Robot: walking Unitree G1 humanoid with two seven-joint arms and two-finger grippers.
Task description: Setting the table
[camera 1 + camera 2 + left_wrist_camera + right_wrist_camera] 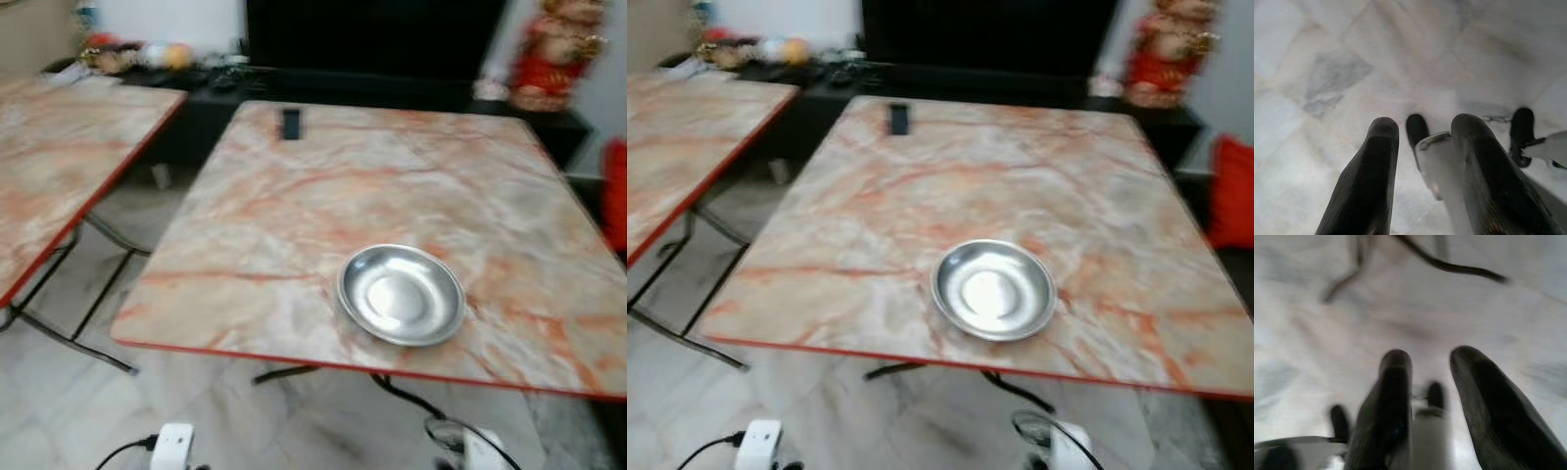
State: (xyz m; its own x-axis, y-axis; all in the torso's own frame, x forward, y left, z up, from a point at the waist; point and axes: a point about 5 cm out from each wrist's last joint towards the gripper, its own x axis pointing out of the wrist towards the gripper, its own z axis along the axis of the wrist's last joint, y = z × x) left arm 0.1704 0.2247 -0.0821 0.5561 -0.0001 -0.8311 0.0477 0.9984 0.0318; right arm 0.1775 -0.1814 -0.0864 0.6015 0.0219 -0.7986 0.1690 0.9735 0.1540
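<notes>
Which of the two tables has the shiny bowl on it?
The marble table straight ahead: the steel bowl sits near its front edge. The other table, off to the left, carries no bowl.

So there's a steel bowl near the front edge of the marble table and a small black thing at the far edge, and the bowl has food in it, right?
Not quite. The steel bowl is empty; both eye views show only its bare shiny inside. The rest holds: it sits near the front edge of the marble table, and the small black thing lies at the far edge.
</notes>
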